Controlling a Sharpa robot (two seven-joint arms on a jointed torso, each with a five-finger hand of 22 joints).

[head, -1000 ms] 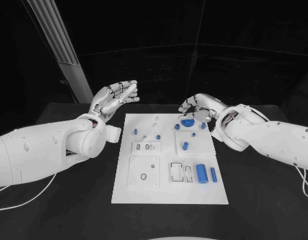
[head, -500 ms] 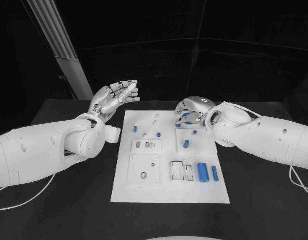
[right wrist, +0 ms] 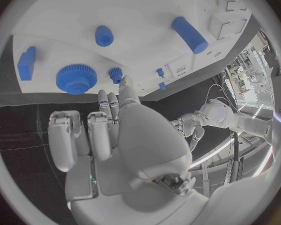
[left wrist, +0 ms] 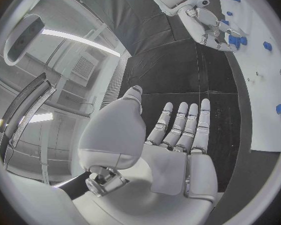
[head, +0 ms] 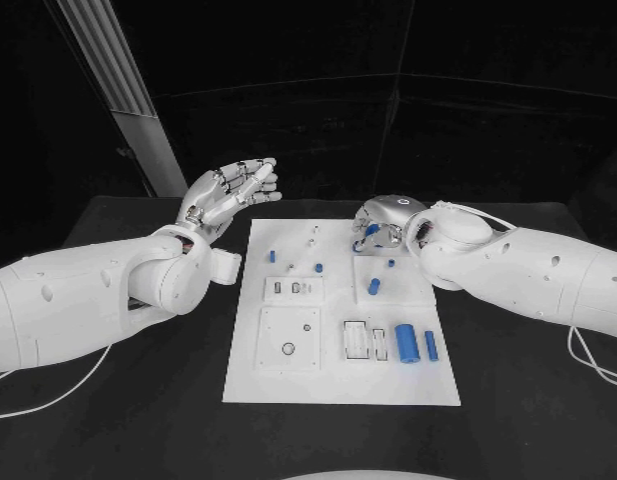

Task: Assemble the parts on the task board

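Note:
The white task board (head: 340, 375) lies in the middle of the black table. Blue parts sit on it: a short peg (head: 373, 288), a thick cylinder (head: 405, 345) and a slim cylinder (head: 429, 346). My right hand (head: 385, 220) hovers over the board's far right corner, its back turned up. In the right wrist view its fingers (right wrist: 109, 117) reach toward the board (right wrist: 147, 10) with nothing in them, fingertips beside a small blue knob (right wrist: 116, 74) and a blue gear (right wrist: 76, 79). My left hand (head: 230, 194) is raised beyond the board's far left corner, with fingers (left wrist: 181, 127) straight and apart, holding nothing.
More blue pegs (head: 271, 257) stand on the board's far left part. White recessed blocks (head: 289, 343) and a slotted holder (head: 364, 342) occupy its near half. Bare black table (head: 539, 400) lies on both sides of the board.
My right hand has shifted left and turned its back upward over the far right corner of the board. The left hand has hardly moved.

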